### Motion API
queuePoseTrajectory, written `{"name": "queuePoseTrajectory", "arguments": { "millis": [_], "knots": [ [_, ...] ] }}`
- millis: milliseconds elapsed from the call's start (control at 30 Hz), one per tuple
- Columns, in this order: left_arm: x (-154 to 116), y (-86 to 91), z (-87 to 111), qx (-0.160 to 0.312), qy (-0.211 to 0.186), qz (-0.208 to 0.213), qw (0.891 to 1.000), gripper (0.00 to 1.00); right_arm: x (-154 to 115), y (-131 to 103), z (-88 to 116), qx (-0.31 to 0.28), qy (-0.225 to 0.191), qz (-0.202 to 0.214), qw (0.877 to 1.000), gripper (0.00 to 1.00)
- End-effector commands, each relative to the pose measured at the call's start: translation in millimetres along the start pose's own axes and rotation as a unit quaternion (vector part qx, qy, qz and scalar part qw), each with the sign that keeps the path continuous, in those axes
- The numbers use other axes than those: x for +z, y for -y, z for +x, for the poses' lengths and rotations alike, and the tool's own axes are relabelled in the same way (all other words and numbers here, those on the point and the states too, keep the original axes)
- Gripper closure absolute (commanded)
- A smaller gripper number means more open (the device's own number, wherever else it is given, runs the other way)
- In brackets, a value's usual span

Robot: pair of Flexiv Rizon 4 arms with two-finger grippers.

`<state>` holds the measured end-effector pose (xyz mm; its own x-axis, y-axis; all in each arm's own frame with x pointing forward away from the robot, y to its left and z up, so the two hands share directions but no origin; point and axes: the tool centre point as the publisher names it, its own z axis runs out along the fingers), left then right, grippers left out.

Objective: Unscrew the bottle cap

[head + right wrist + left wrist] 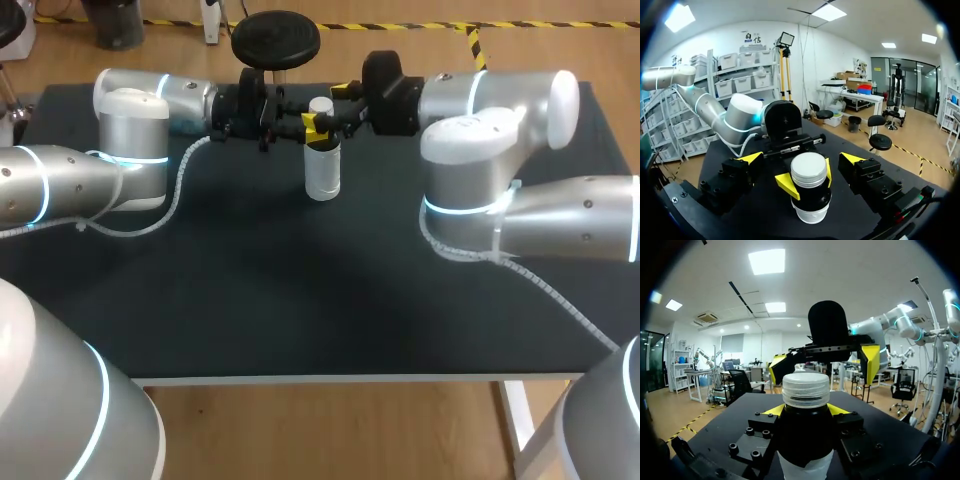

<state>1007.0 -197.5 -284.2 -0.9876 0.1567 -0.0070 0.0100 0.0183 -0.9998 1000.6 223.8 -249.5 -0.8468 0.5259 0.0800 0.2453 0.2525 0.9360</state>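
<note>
— Starting with the biggest thing, what lies under it all?
— The black table. My left arm comes in over it from the left and my right arm from the right. They meet head-on near the far edge, about the middle.
— And the bottle?
— The bottle stands upright on the table between them. It has a white body, a dark neck and a pale ribbed cap on top.
— What has hold of it?
— The left gripper is clamped on the dark neck just below the cap, a jaw pressed to each side.
— The right one?
— The right gripper is level with the cap. Its jaws stand wide apart, one on each side of it, neither touching.
— So the cap?
— Seated on the bottle.
</note>
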Motion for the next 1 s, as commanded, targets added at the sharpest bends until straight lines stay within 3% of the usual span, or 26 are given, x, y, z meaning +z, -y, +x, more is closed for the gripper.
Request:
{"name": "queuePoseTrajectory", "arguments": {
  "millis": [33,600,667,733,900,1000],
  "knots": [
    [-0.6,-0.8,-2.5,0.0,-0.003,0.001,1.0,1.0,2.1,0.4,-2.4,-0.002,0.002,0.0,1.0,0.0],
    [-0.6,-0.8,-2.5,0.0,-0.003,0.001,1.0,1.0,6.1,-0.2,-8.1,-0.006,-0.003,-0.002,1.0,0.0],
    [-0.6,-0.8,-2.5,0.0,-0.003,0.001,1.0,1.0,6.0,0.3,-8.2,-0.005,-0.003,-0.002,1.0,0.05],
    [-0.6,-0.8,-2.5,0.0,-0.003,0.001,1.0,1.0,5.7,0.8,-8.8,-0.005,-0.003,-0.002,1.0,0.22],
    [-0.6,-0.8,-2.5,0.0,-0.003,0.001,1.0,1.0,4.9,-0.1,-9.7,-0.005,-0.004,-0.006,1.0,0.49],
    [-0.6,-0.8,-2.5,0.0,-0.003,0.001,1.0,1.0,3.5,0.5,-10.5,-0.005,-0.004,-0.006,1.0,0.57]
  ]
}}
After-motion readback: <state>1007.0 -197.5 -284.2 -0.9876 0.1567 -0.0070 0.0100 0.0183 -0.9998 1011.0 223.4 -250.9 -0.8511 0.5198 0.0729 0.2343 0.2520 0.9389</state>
